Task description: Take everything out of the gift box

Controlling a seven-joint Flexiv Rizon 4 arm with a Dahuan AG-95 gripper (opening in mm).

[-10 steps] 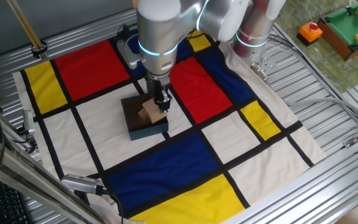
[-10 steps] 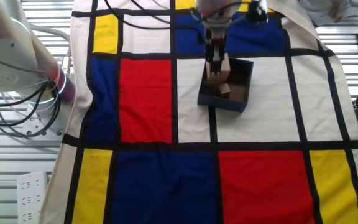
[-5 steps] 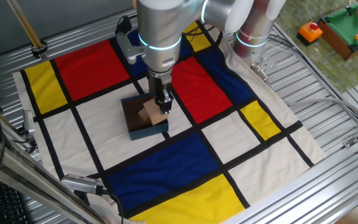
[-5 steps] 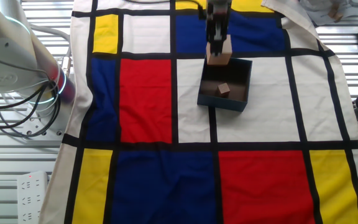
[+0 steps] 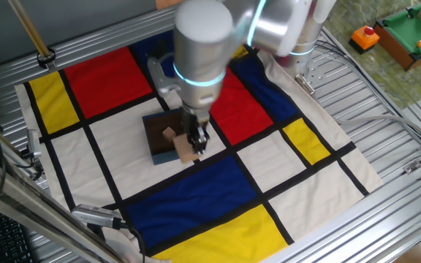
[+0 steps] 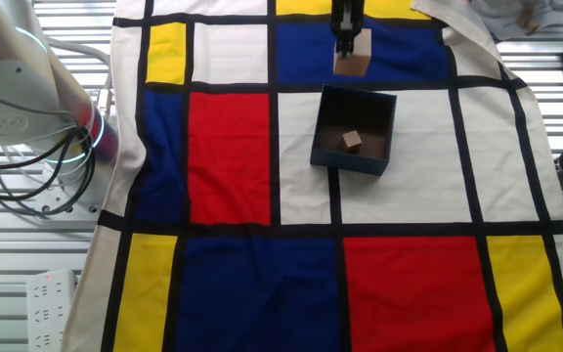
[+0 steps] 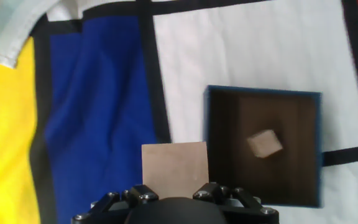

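Arm: reaches down, wrist vertical
Gripper [image 5: 194, 146]: clamped on larger cube [image 6: 351, 63], beside gift box [image 6: 354, 134]
Inside box: smaller cube [image 7: 265, 144]

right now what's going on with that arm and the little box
The arm is emptying the gift box. Its gripper is shut on the larger wooden block and holds it outside the box, above the blue patch of the checked cloth. The hand view shows the block beside the box, no longer over it. The smaller wooden block lies inside on the brown floor, not yet taken out.
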